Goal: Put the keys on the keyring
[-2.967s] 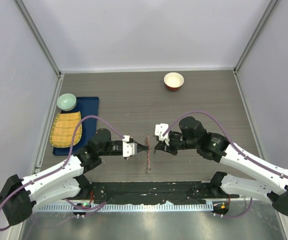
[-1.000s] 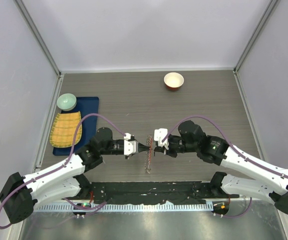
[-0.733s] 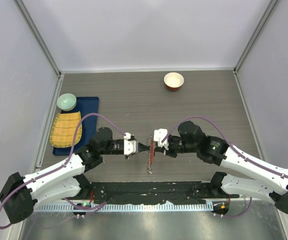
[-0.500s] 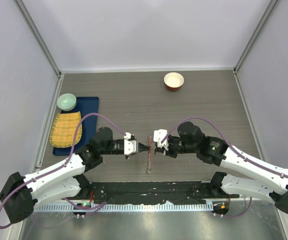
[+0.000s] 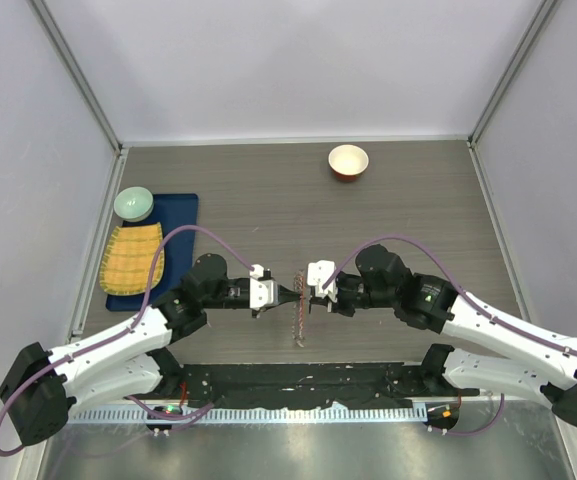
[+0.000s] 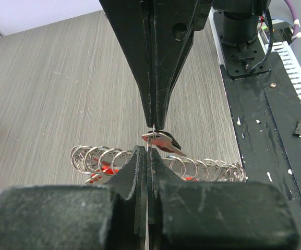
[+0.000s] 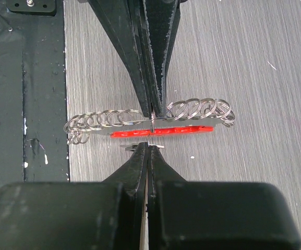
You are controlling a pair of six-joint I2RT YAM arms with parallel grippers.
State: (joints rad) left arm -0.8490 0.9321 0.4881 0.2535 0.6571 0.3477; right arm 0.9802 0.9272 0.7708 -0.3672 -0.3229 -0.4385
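The left hand [image 6: 147, 152] is closed, its two fingers pressed flat together to a fine point. The right hand [image 7: 146, 148] is closed too, and the two tips meet nose to nose just above the middle of the desk [image 5: 408, 200]. Between them sits a small silvery key [image 6: 161, 140], its head at the tips and its blade slanting away. The right hand seems to pinch it, though the contact is too fine to be sure. A thin metal ring, seen edge-on, hangs at the left hand's tip.

At the left hand's tip hangs the keyring [image 7: 140, 119], a long chain of linked silvery rings held up in the air above the desk, crosswise to the two hands. Its red bar [image 7: 163, 132] lies alongside the chain, touching it.

Farther out, a red-rimmed white bowl [image 5: 348, 160] stands near the far edge. At the left are a blue tray [image 5: 183, 215], a pale green bowl [image 5: 134, 203] and a yellow woven mat [image 5: 133, 258].
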